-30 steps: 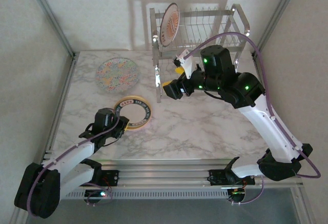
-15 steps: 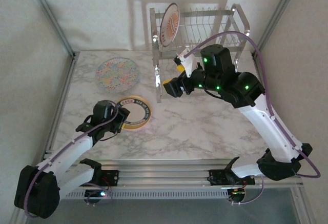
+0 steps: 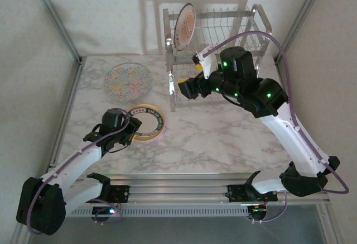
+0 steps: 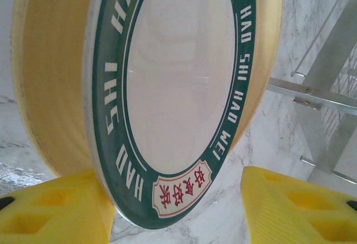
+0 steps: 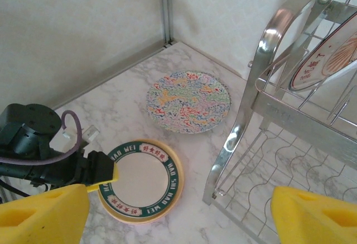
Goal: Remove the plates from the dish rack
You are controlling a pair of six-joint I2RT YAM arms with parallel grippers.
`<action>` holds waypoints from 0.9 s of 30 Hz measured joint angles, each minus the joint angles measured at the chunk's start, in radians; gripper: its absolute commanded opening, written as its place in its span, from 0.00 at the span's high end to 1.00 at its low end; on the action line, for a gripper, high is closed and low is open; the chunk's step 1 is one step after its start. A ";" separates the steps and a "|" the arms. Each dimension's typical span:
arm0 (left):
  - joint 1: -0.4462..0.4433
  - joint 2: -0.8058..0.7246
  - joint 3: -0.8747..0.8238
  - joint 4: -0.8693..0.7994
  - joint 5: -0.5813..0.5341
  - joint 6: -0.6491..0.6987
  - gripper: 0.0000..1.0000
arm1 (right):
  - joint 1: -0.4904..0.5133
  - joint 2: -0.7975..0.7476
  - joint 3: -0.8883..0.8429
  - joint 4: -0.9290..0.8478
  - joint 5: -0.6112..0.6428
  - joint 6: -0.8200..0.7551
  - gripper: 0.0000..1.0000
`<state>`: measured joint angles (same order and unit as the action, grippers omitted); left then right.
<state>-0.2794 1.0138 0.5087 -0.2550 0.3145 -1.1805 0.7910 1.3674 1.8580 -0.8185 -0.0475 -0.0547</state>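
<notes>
The chrome dish rack (image 3: 223, 37) stands at the back of the table; the white plate with an orange sunburst (image 3: 184, 26) stands upright in its upper tier, at the left end. The floral plate (image 3: 128, 80) lies flat on the table. The white plate with a dark green rim (image 3: 146, 120) rests on the yellow plate (image 3: 146, 138). My left gripper (image 3: 134, 128) is open at that stack's left edge, with the green-rimmed plate (image 4: 178, 87) reaching in between its fingers (image 4: 50, 210). My right gripper (image 3: 184, 85) hangs open and empty by the rack's left end frame (image 5: 262, 87).
Metal frame posts (image 3: 58, 26) and pale walls close in the marble table (image 3: 223, 138) on the left, back and right. The left arm (image 5: 33, 138) lies low along the front left. Bare marble stretches in front of the rack.
My right gripper has lifted and drawn back toward the rack's left end. My left gripper has shifted slightly at the stacked plates' edge. The plates have not moved.
</notes>
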 measured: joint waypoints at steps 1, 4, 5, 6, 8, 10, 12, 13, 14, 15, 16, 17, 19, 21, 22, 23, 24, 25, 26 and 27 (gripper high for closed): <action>0.000 0.003 0.000 0.000 0.000 0.001 0.40 | 0.000 0.000 0.000 0.000 0.002 0.003 0.15; 0.000 0.025 0.000 0.000 0.000 0.007 0.40 | 0.000 0.000 0.000 0.000 0.003 0.008 0.15; 0.000 0.035 0.000 0.000 0.000 0.007 0.40 | 0.000 0.000 0.000 0.000 0.003 0.011 0.15; 0.000 0.042 0.000 0.000 0.000 0.007 0.40 | 0.000 0.000 0.000 0.000 0.003 0.014 0.15; 0.000 0.053 0.000 0.000 0.000 0.007 0.40 | 0.000 0.000 0.000 0.002 0.003 0.017 0.15; 0.000 0.059 0.000 -0.001 -0.002 0.008 0.37 | 0.000 0.000 0.000 0.006 0.002 0.018 0.15; 0.000 0.070 0.003 -0.010 -0.008 0.013 0.33 | 0.000 0.000 0.000 0.007 0.002 0.018 0.15; 0.000 0.077 0.008 -0.012 -0.012 0.013 0.33 | 0.000 0.000 0.000 0.007 0.003 0.018 0.15; 0.000 0.085 0.017 -0.016 -0.013 0.015 0.32 | 0.000 0.000 0.000 0.007 0.003 0.018 0.15; 0.000 0.092 0.023 -0.021 -0.016 0.015 0.32 | 0.000 0.000 0.000 0.007 0.003 0.018 0.15; 0.000 0.100 0.029 -0.027 -0.016 0.016 0.32 | 0.000 0.000 0.000 0.008 0.003 0.018 0.15; 0.000 0.110 0.035 -0.032 -0.019 0.018 0.32 | 0.000 0.000 0.000 0.008 0.003 0.018 0.15; 0.000 0.131 0.048 -0.040 -0.021 0.023 0.32 | 0.000 0.000 0.000 0.008 0.003 0.018 0.15; 0.000 0.149 0.061 -0.052 -0.024 0.030 0.32 | 0.000 0.000 0.000 0.008 0.003 0.018 0.15; 0.000 0.156 0.072 -0.066 -0.027 0.033 0.32 | 0.000 0.000 0.000 0.008 0.003 0.018 0.15; 0.000 0.162 0.084 -0.083 -0.031 0.037 0.31 | 0.000 0.000 0.000 0.008 0.003 0.018 0.15; 0.000 0.167 0.097 -0.103 -0.040 0.041 0.31 | 0.000 0.000 0.000 0.008 0.003 0.018 0.15; 0.000 0.171 0.111 -0.124 -0.050 0.046 0.31 | 0.000 0.000 0.000 0.010 0.004 0.019 0.15; 0.000 0.172 0.129 -0.148 -0.062 0.053 0.30 | 0.000 0.000 0.000 0.012 0.007 0.019 0.15; 0.000 0.172 0.143 -0.164 -0.072 0.056 0.30 | 0.000 0.000 0.000 0.013 0.011 0.021 0.15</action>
<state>-0.2794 1.1862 0.6514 -0.4191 0.2428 -1.1240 0.7910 1.3670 1.8580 -0.8055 -0.0368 -0.0334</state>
